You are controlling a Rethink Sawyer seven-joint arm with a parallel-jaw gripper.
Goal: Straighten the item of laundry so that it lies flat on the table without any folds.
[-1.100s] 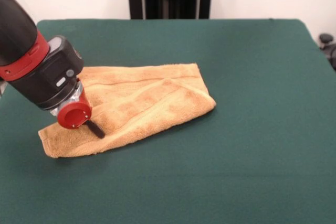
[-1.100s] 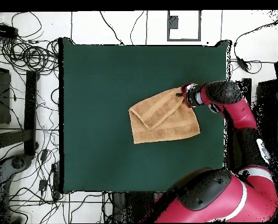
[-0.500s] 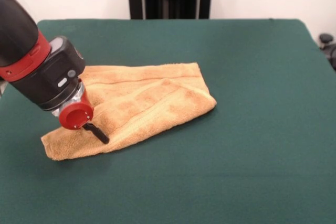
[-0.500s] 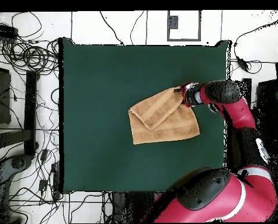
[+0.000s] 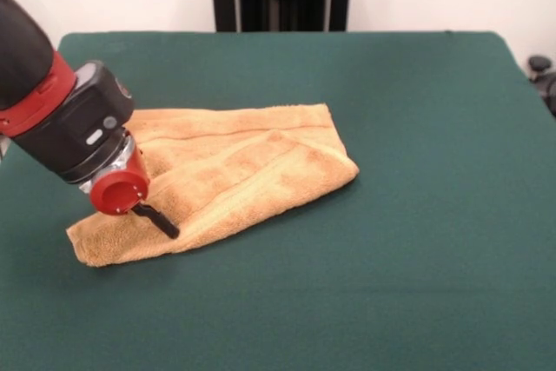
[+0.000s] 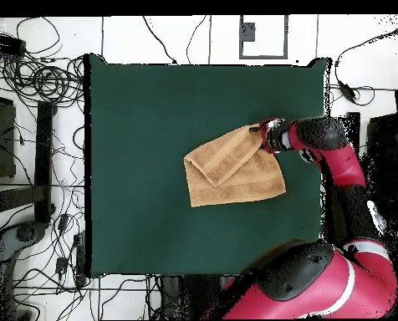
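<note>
in the front view the arm (image 5: 39, 84) enters from the upper left of the frame, a black and red limb angled down toward the lower right, ending in a red round cap with the gripper (image 5: 161, 221) below it. only one dark finger (image 5: 156, 219) shows, its tip touching the towel near that cloth's lower left end; whether the pincer is open, closed or pinching cloth cannot be told from either view. there is one arm and one gripper.

to its right lies the one towel (image 5: 243, 171), golden-tan, spreading from the lower left to the middle of the frame on the table (image 5: 417, 241). it is not flat: one layer is folded diagonally over another, and a woven band runs along the folded flap.

in the overhead view the towel (image 6: 232, 171) sits a little right of the middle of the green table (image 6: 144, 125), a folded flap across its upper part. the gripper (image 6: 259, 132) meets its upper right corner, and the arm (image 6: 340, 167) runs off to the lower right.

no writing can be read.
</note>
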